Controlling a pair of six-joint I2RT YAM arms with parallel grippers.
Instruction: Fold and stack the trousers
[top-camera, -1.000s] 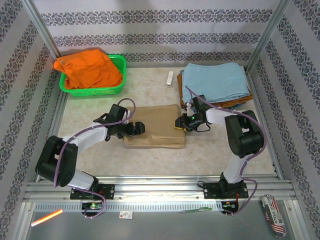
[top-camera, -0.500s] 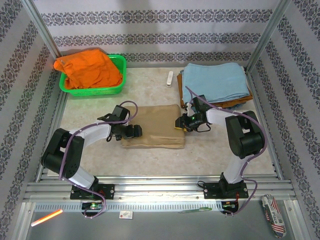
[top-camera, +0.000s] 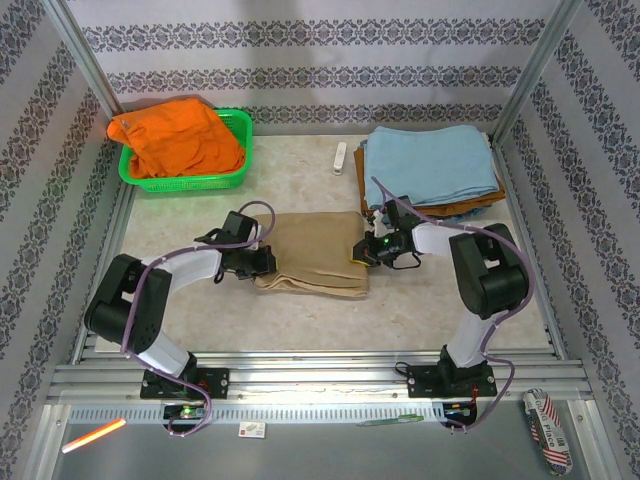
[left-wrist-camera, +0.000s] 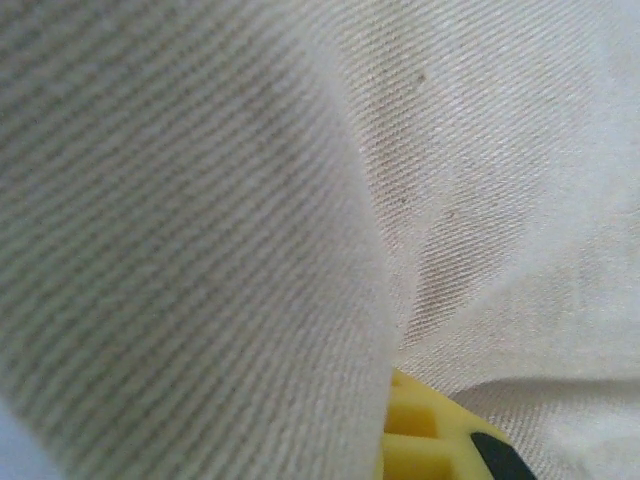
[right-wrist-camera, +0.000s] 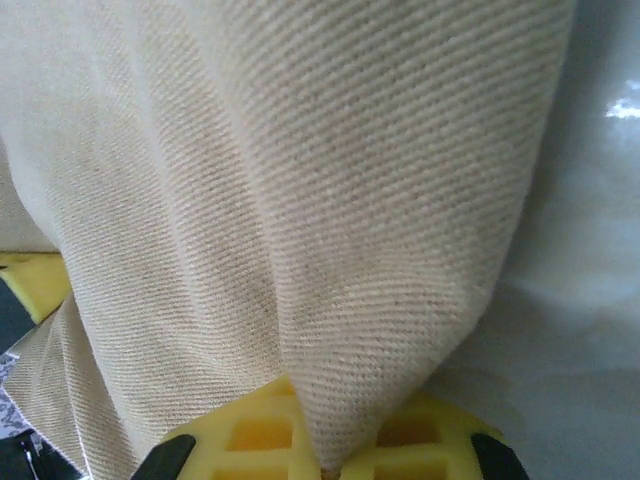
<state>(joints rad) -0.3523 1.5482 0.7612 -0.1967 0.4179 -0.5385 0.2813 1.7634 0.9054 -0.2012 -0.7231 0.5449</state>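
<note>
Newly bunched trousers (top-camera: 318, 255); beige tabletop (top-camera: 300, 325), patterned walls (top-camera: 300, 60).

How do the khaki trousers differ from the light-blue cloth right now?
The trousers are khaki-tan; the light-blue cloth is pale blue. The trousers lie mid-table, while the light-blue cloth sits far right on a brownish garment. The left gripper and right gripper pinch the trousers' ends; no gripper holds the light-blue cloth. Both are folded flat.
</note>
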